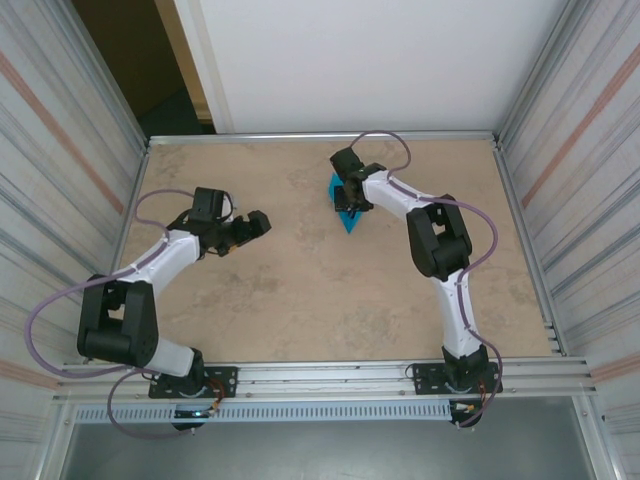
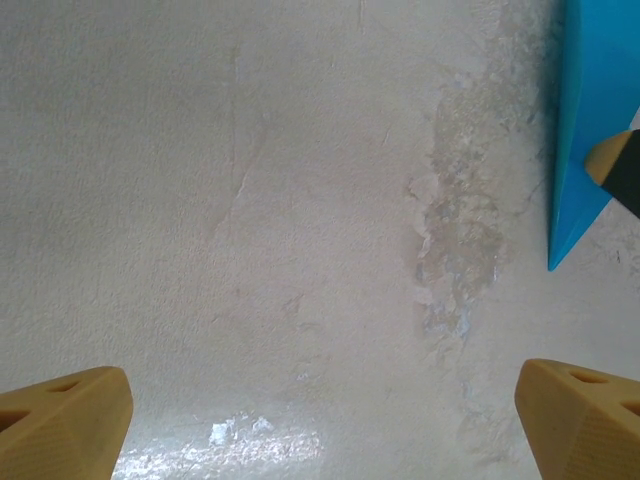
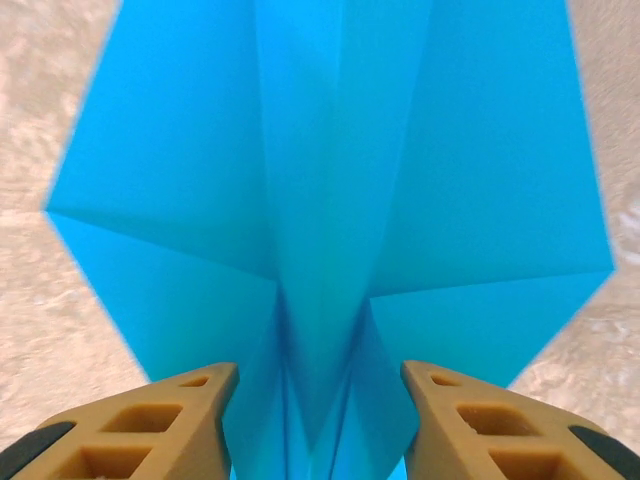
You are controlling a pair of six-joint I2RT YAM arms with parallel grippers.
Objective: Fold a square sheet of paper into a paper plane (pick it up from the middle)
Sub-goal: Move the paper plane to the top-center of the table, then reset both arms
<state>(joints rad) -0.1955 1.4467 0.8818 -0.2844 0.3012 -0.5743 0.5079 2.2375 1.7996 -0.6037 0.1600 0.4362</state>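
Lying on the tabletop [image 1: 300, 290], the paper plane [image 1: 347, 218] sits beneath the right jaws, which stand partly spread astride its centre fold [image 3: 320, 300]. From above it is a small teal dart; the right wrist view shows its wing creases. The left jaws gape wide over bare tabletop.

Beige mottled tabletop [image 1: 300, 300]; corrugated metal side walls [image 1: 60, 150]; white back panel [image 1: 380, 60]; dark gap [image 1: 130, 60] back left.

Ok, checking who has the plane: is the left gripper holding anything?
No, the left gripper is wide open over the table, with the paper plane off to one side.
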